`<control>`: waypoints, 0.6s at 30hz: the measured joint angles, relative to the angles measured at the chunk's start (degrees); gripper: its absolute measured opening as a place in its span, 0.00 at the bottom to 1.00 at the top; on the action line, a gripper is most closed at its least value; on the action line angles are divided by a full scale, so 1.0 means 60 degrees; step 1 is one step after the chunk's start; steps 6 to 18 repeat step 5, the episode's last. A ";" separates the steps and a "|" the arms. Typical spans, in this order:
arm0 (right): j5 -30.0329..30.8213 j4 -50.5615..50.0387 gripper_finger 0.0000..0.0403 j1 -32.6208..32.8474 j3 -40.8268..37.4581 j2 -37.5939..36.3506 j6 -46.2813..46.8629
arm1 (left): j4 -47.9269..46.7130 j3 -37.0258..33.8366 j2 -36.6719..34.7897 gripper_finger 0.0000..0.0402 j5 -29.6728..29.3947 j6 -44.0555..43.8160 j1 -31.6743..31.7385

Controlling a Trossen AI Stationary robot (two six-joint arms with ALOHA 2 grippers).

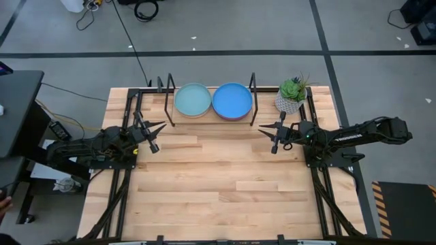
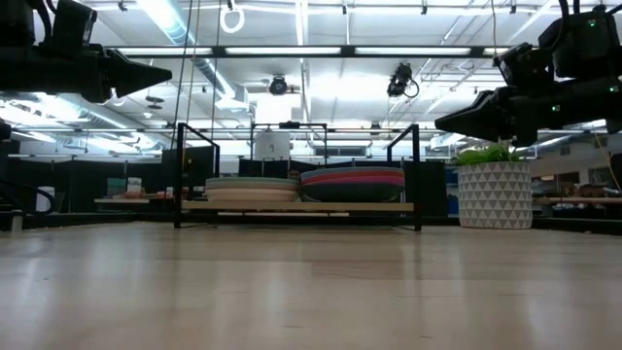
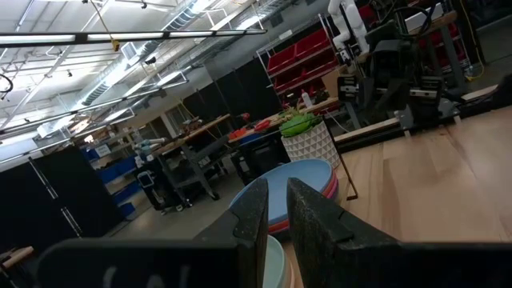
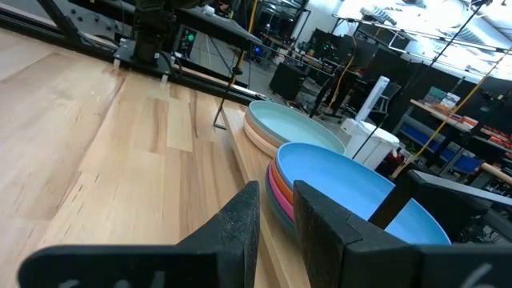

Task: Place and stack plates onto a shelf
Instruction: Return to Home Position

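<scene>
Currently, your inventory reads as follows.

Left gripper [image 1: 157, 133]: you have it at the left-middle of the high view, on an arm reaching in from the left edge and lying roughly level. In the low view it hangs well above the tabletop [image 1: 218, 184] at upper left. Its fingers [image 3: 254, 210] are drawn close together with only a narrow slit between them, and they hold nothing.

Right gripper [image 1: 272, 137]: this one mirrors the other at the right-middle of the high view, its arm stretched in from the right edge, and it sits at upper right in the low view. Its fingers [image 4: 240, 216] are likewise nearly pressed together and empty. The two grippers point toward each other and are well apart.

Shelf [image 2: 301, 206]: find it at the upper centre of the high view, along the tabletop's far edge.

Plates: you have two stacks side by side on the shelf.
- The left stack is topped by the light turquoise plate [image 1: 193, 100].
- The right stack is topped by the blue plate [image 1: 232, 101], with orange and magenta rims showing beneath it in the right wrist view.

Potted plant [image 1: 293, 95]: it stands in a white patterned pot just right of the shelf, near the right gripper.
</scene>
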 joint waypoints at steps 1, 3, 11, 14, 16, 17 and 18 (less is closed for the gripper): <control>0.0003 0.0000 0.21 -0.0003 -0.0002 -0.0001 -0.0003 | 0.0000 0.0003 -0.0002 0.14 0.0000 0.0000 0.0003; 0.0003 0.0000 0.21 -0.0002 -0.0004 -0.0001 -0.0003 | 0.0001 0.0002 -0.0001 0.14 -0.0001 0.0000 0.0001; 0.0004 0.0000 0.21 -0.0001 -0.0002 0.0001 -0.0001 | 0.0001 0.0002 -0.0001 0.14 -0.0002 0.0000 0.0003; 0.0004 0.0000 0.21 -0.0001 -0.0002 0.0001 -0.0001 | 0.0001 0.0002 -0.0001 0.14 -0.0002 0.0000 0.0003; 0.0004 0.0000 0.21 -0.0001 -0.0002 0.0001 -0.0001 | 0.0001 0.0002 -0.0001 0.14 -0.0002 0.0000 0.0003; 0.0004 0.0000 0.21 -0.0001 -0.0002 0.0001 -0.0001 | 0.0001 0.0002 -0.0001 0.14 -0.0002 0.0000 0.0003; 0.0004 0.0000 0.21 -0.0001 -0.0002 0.0001 -0.0001 | 0.0001 0.0002 -0.0001 0.14 -0.0002 0.0000 0.0003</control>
